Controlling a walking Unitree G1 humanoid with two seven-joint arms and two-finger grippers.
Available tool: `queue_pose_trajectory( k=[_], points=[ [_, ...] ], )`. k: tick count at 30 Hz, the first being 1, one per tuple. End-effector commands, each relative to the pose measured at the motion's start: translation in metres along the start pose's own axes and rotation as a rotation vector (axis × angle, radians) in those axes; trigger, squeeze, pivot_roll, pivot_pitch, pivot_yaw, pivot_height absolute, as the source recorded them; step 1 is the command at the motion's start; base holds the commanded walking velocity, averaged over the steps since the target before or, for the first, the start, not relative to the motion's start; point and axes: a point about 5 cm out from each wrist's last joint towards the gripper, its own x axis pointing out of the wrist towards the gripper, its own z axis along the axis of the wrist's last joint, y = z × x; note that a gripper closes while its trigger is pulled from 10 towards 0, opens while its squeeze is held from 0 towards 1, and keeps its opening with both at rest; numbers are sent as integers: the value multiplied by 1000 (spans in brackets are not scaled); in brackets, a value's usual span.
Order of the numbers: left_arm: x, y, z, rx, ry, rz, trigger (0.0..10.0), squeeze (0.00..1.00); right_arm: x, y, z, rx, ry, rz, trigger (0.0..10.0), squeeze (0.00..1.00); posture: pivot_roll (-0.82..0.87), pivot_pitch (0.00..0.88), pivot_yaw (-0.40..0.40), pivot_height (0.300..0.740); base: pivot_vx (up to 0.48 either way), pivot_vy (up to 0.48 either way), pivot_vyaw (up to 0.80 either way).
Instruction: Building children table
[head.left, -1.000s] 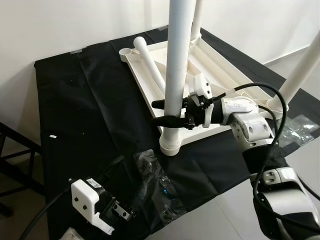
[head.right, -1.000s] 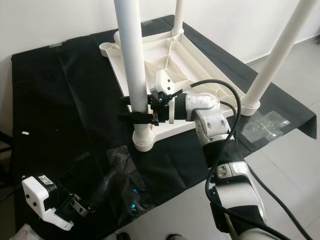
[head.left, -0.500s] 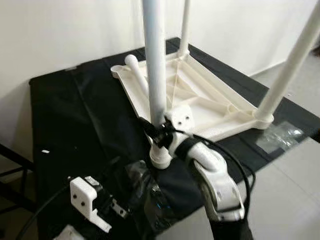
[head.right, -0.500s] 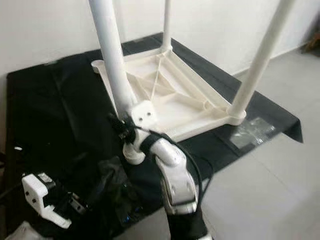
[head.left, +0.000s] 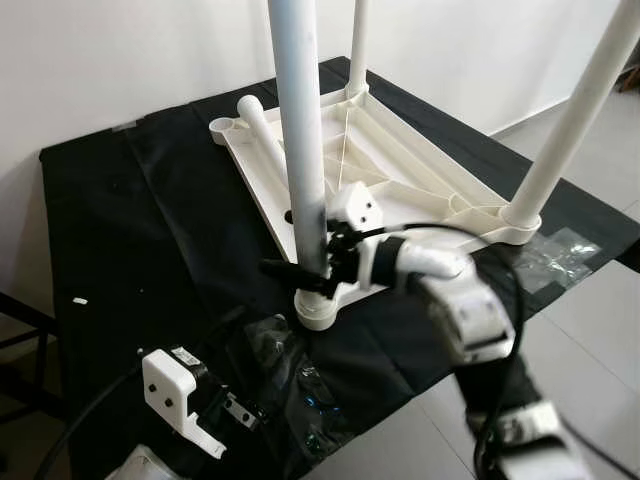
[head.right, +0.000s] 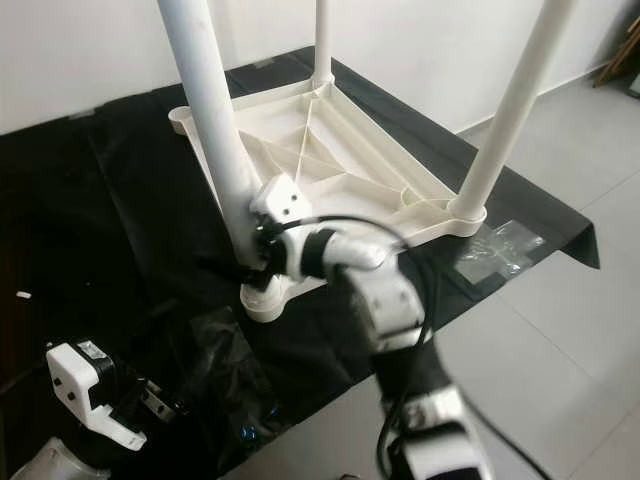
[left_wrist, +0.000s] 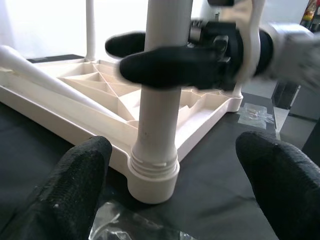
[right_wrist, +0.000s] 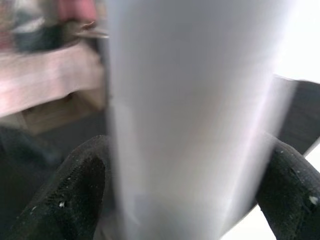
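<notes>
A white children's table (head.left: 400, 170) lies upside down on a black cloth. Three white legs stand up from its corners, and a loose fourth leg (head.left: 265, 135) lies along its far left side. My right gripper (head.left: 298, 250) is open around the near leg (head.left: 300, 150) just above its socket (head.left: 318, 308). In the right wrist view the leg (right_wrist: 190, 110) sits between both black fingers (right_wrist: 75, 185). My left gripper (head.left: 235, 415) hangs low at the near left, open and empty. In its wrist view its fingers (left_wrist: 82, 190) point at the same leg (left_wrist: 160, 100).
A crumpled clear plastic bag (head.left: 290, 390) lies on the cloth in front of the near socket. Another bag (head.left: 555, 265) lies by the right leg (head.left: 575, 110). The cloth's front edge drops to a tiled floor (head.right: 560, 340). A white wall is behind.
The whole picture has shifted, so the camera has moved. My right gripper has stayed around the near leg while its forearm swung round. The left gripper has hardly moved.
</notes>
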Motion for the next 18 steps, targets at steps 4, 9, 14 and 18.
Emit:
queue_pose_trajectory(
  k=[4,9,14,18],
  points=[
    [-3,-4,2,3,7,1,10000,0,-3,-5,1,-18,-35,116,10000,0,54,179,23,740,0,0,0],
    [-7,-7,4,-1,16,-1,10000,0,-7,-17,17,0,-68,210,10000,0,76,203,30,740,0,0,0],
    [-12,-10,7,-8,30,-7,10000,0,-11,-29,22,-6,-54,268,0,0,90,220,44,740,0,0,0],
    [-14,-11,8,-11,37,-10,10000,0,-12,-31,21,-10,-46,308,0,0,95,221,46,740,0,0,0]
  ],
)
